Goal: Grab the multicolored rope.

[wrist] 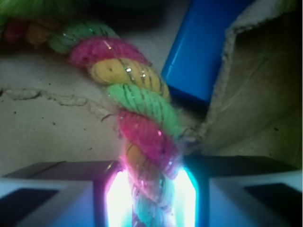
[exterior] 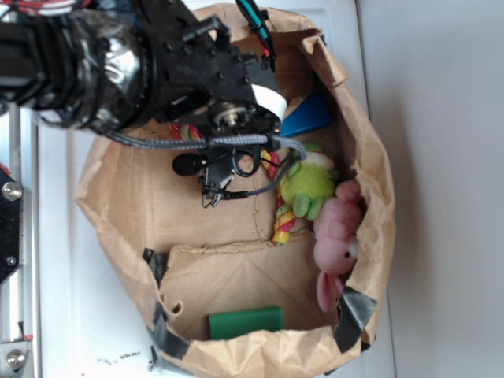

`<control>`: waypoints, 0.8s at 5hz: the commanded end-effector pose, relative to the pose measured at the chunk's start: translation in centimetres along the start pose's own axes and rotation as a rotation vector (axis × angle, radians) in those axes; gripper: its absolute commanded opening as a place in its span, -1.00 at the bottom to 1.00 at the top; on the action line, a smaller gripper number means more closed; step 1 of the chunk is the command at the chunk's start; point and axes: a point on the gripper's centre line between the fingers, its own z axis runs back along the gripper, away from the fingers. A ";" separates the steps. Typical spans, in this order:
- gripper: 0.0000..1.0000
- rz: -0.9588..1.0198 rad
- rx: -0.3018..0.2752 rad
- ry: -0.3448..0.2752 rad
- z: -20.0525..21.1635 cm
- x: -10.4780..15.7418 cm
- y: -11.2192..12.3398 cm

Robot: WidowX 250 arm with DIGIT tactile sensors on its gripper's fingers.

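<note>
In the wrist view the multicolored rope [wrist: 137, 104], twisted from pink, yellow and light green strands, runs from the top left down between the jaws of my gripper [wrist: 151, 198]. The jaws stand close on either side of it and pinch it. From the exterior camera my gripper [exterior: 211, 193] hangs inside the paper bag. The black arm hides the middle of the rope [exterior: 282, 223]. One end shows below the arm beside the plush toys, and another bit shows at the upper left.
The brown paper bag [exterior: 378, 173] walls in everything, and its wall [wrist: 255, 94] is close on the right. A blue block [exterior: 307, 116] [wrist: 208, 47] lies beside the rope. A lime-green plush [exterior: 307, 185], a pink plush [exterior: 337, 236] and a green block [exterior: 246, 323] also lie in the bag.
</note>
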 end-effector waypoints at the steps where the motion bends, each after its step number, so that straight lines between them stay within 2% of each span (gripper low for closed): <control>1: -1.00 0.011 -0.013 -0.022 0.8 1.0 0.5; 2: -1.00 0.021 -0.023 -0.034 2.0 1.0 1.1; 4: -1.00 0.162 -0.098 -0.024 7.6 0.7 2.0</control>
